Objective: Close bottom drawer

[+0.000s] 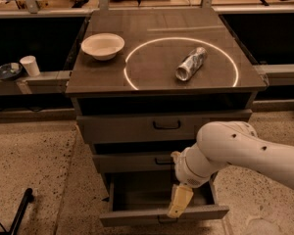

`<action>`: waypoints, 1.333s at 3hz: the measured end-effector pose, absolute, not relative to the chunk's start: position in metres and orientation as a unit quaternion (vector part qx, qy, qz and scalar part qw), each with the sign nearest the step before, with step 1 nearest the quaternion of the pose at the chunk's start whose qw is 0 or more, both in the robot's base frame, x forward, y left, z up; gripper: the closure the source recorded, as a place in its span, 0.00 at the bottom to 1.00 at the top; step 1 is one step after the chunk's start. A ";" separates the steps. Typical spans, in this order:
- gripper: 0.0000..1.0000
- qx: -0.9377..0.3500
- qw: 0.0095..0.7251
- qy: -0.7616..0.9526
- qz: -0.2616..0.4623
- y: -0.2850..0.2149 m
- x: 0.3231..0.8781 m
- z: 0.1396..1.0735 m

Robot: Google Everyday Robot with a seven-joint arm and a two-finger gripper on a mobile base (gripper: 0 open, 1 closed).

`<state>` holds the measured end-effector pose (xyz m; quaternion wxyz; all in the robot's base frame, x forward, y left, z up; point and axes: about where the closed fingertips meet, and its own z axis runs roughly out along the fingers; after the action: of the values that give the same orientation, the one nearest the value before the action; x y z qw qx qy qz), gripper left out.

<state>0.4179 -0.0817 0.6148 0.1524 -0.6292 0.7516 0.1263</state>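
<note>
The bottom drawer [137,216] is pulled out from the grey cabinet, its front near the lower edge of the view and its inside dark and bare. My white arm reaches in from the right. The gripper [179,202] hangs down with its yellowish fingers over the drawer's front edge, just in front of the flat front. The middle drawer [132,161] and the wider top drawer [137,126] above are pushed in.
On the cabinet top lie a white bowl [103,45] at the left and a crushed can [191,63] inside a painted white circle. A white cup [30,65] and a dark dish [7,71] stand on a ledge at the left. Speckled floor surrounds the cabinet.
</note>
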 end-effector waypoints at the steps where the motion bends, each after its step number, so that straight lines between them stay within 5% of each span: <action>1: 0.00 -0.630 0.120 0.747 0.175 -0.077 0.398 0.544; 2: 0.00 -0.622 0.100 0.745 0.217 -0.072 0.372 0.463; 4: 0.43 -0.614 0.109 0.742 0.246 -0.063 0.355 0.408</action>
<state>0.3549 -0.0632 0.4085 0.1095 -0.6144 0.7417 0.2457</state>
